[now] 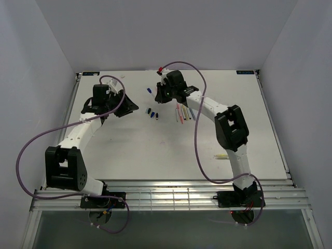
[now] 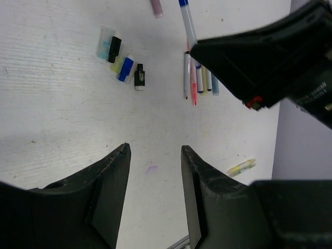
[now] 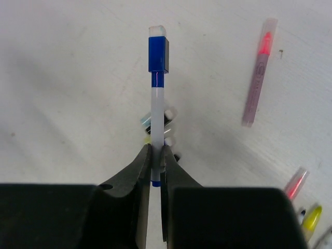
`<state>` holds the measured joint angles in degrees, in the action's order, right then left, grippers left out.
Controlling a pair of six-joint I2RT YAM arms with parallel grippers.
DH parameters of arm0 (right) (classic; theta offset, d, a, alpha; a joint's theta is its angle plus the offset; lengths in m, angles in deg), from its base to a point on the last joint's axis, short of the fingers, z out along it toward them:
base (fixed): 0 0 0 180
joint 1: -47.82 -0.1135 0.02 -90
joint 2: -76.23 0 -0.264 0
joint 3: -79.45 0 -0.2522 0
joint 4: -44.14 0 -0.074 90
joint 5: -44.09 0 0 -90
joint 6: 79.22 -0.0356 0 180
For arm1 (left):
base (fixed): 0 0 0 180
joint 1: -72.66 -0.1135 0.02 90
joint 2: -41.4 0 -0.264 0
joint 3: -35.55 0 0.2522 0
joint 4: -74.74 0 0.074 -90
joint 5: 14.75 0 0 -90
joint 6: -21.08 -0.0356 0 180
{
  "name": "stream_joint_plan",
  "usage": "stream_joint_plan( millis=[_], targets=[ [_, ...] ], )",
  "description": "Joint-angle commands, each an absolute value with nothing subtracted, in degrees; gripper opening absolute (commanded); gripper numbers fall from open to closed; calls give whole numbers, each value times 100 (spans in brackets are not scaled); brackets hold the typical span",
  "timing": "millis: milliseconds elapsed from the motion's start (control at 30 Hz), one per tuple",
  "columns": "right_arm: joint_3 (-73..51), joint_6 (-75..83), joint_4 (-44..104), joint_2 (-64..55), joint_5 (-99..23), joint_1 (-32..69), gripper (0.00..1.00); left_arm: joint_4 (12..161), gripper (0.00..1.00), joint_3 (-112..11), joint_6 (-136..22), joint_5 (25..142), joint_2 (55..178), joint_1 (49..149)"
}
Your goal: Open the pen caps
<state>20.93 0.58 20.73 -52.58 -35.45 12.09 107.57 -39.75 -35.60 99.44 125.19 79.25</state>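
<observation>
Right end effector (image 3: 155, 153) clamped white pen (image 3: 157, 114), blue cap (image 3: 158, 54) on. Left end effector (image 2: 154, 155) hung part-open, empty. Your next move called for pinching cap, pulling straight.

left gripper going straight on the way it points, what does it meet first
Probably bare table just beyond the left gripper; the pen caps and the pens lie either side of that line. Depth is unclear.

Right jaws pinched tight, left jaws apart
</observation>
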Motion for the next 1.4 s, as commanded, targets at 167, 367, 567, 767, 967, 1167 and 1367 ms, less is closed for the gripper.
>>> stream_joint_plan(
  millis=[167, 367, 567, 767, 967, 1167, 1367],
  targets=[
    [-398, -767, 3159, -2969, -3308, 512, 8, 9925, 55, -3501, -2797, 10829, 12059, 7898],
    [-1331, -1207, 3495, -2283, -3246, 89, 8, 9186, 57, -2851, -2340, 11269, 11796, 7898],
    [-1727, -1365, 3636, -1975, -3255, -43, 8, 8965, 58, -2559, -2155, 11357, 11619, 7898],
    [-1894, -1445, 3750, -1834, -3290, -96, 8, 8973, 58, -2471, -2146, 11419, 11593, 7898],
    [-1920, -1506, 3820, -1772, -3273, -122, 8, 9044, 58, -2453, -2234, 11357, 11593, 7898],
    [-1920, -1559, 3899, -1825, -3211, -166, 8, 8947, 57, -2489, -2164, 11445, 11663, 7898],
    [-1912, -1585, 3996, -1939, -3202, -175, 8, 8903, 50, -2462, -2137, 11533, 11655, 7898]
  ],
)
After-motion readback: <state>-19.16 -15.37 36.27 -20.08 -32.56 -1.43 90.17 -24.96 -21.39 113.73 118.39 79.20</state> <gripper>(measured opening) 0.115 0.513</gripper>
